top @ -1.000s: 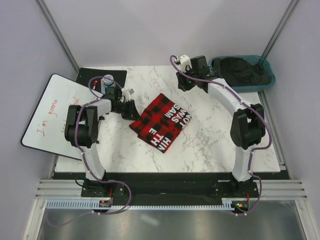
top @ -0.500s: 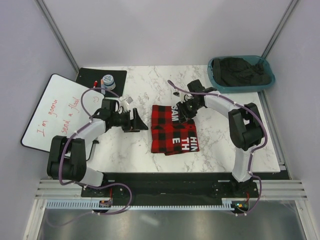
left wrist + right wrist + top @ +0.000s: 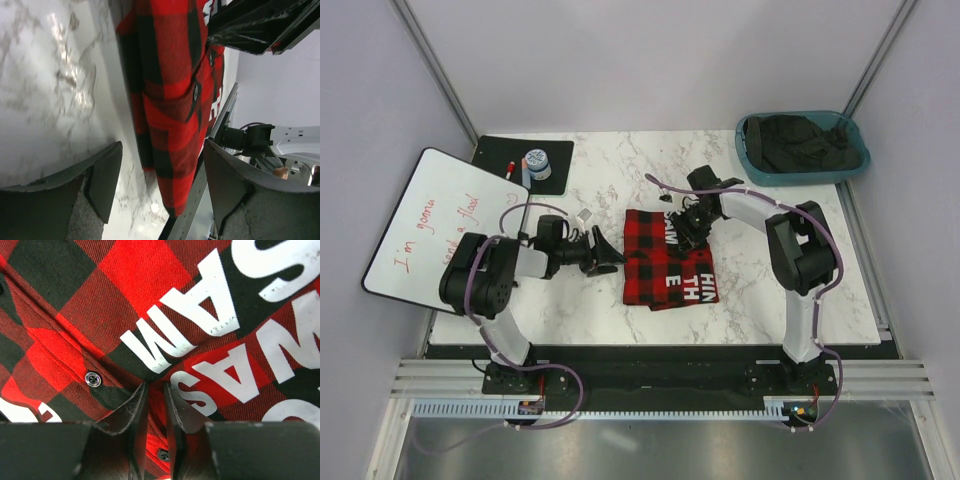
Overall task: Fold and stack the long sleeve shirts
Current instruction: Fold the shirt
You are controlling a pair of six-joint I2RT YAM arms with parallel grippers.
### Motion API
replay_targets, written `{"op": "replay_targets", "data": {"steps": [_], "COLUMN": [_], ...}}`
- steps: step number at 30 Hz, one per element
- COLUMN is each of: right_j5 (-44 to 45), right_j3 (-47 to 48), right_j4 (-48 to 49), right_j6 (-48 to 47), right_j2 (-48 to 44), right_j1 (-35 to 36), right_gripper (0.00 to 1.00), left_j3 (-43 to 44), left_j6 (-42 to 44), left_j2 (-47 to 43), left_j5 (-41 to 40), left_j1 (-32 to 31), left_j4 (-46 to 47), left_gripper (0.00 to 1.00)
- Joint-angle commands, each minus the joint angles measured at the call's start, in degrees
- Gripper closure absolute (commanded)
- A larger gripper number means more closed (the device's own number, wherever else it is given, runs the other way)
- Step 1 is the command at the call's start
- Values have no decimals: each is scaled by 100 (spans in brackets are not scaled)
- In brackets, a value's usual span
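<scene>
Since the earlier frame, the red-and-black flannel shirt (image 3: pixel 655 275) had swung from a diagonal lie to square with the tabletop (image 3: pixel 760 290) edges, and both arms had closed in on it. The folded shirt lay at the tabletop centre, white lettering up. The right gripper (image 3: pixel 686 226) was clenched on a pinch of fabric near the shirt's middle; cloth showed between its fingers (image 3: pixel 136 412). The left gripper (image 3: pixel 610 258) stood released, jaws wide, just beside the shirt's left edge, holding nothing.

Risk: a pull by the right gripper alone would likely drag the top layer and undo the fold.

Risk: the left jaws, entering low, could rumple the left edge.
</scene>
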Motion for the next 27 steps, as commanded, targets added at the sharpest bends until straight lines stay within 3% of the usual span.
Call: {"op": "replay_targets", "data": {"steps": [1,5,9,16,21,25,27], "right_j5": [993,1196,1205,854,687,757,678], "right_j3": [-35,53,281,931,1336,1293,1257], "right_j4": [-30,-47,-223,-267,-540,-724,-759], "right_j6": [-578,-640,-640,-167,-69,-323,-377], "right_j2": [498,638,718,383,507,507,533], "right_j1": [-15,-15,-15,-15,-15,-58,-120], "right_gripper": [74,74,73,60,60,59,59], "left_j3": [89,264,379,247,686,967,1029], "left_j6": [-843,-1161,-1599,-1917,-1873,-1795,-1724], "left_j2": [791,1231,1600,872,564,537,493], "left_j5": [-218,-428,-446,-920,-1176,-1360,-1457], "left_j1": [-210,-483,-746,-1019,-1239,-1301,-1345], "left_j4": [1458,1827,2302,2321,1469,995,783], "left_gripper": [27,30,45,61,76,98,98]}}
